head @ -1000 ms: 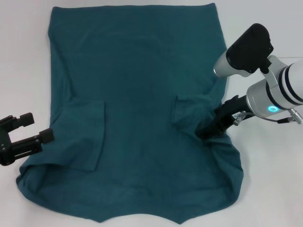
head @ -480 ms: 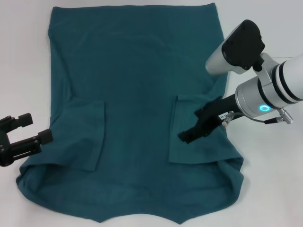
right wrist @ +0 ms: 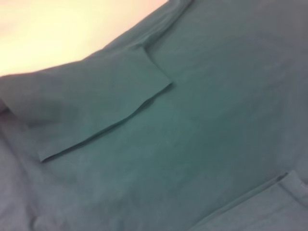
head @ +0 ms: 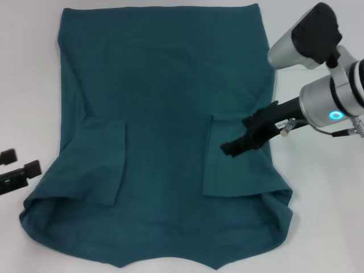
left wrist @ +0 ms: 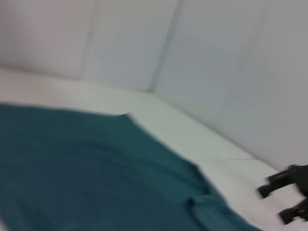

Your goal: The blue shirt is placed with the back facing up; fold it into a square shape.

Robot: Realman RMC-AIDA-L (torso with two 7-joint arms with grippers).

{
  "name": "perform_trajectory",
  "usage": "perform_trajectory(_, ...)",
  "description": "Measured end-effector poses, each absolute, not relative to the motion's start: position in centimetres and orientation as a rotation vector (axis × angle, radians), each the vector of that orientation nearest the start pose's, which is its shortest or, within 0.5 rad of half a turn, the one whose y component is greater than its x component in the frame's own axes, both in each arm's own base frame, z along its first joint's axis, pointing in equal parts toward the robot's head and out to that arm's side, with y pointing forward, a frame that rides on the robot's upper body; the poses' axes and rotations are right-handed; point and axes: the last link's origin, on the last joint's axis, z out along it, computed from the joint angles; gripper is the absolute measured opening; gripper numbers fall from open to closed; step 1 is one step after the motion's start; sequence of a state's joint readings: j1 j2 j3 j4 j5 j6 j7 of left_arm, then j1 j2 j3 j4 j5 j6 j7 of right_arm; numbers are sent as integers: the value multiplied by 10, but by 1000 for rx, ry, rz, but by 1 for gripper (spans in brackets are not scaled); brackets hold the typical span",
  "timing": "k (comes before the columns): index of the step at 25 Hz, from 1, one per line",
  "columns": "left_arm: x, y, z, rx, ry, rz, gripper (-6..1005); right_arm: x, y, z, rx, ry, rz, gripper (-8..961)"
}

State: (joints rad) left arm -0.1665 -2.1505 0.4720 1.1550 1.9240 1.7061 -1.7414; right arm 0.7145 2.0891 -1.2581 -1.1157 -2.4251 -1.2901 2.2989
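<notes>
So the blue shirt (head: 165,136) is spread out flat on the white table (head: 28,74), taking up most of the middle of it. It's a plain dark teal thing, no print, soft-looking knit with a few shallow creases running across the body. Both short sleeves are already folded in over the body: the left sleeve flap (head: 102,165) sits as a neat rectangle with a crisp edge, and the right sleeve flap (head: 236,170) mirrors it on the other side. The straight hem is at the far end, and the near end is rounder and a bit rumpled, with a ridge of fabric bunched at the near right corner (head: 281,202). From the right wrist camera you get a close look at one flap lying on the back of the shirt (right wrist: 154,144), edge nice and sharp.

The right gripper (head: 239,145) hovers above the right side of the shirt, just over the top of that right flap, fingers pointing inward toward the middle. It isn't holding any cloth; can't tell how wide the fingers are from this angle.

The left gripper (head: 17,168) is off at the left edge of the table, beside the shirt and not touching it, fingers apart and empty.
</notes>
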Motion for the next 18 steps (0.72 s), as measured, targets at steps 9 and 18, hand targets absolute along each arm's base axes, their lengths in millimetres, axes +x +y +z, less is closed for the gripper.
perform_trajectory(9,-352,257,90,-2092,-1332,-478,874,158,400,-11,-2658,702,-133,947)
perform_trajectory(18,-358,271,83,-2071,-1428,-286,874,160,399,-11,-2656,707,-132,947)
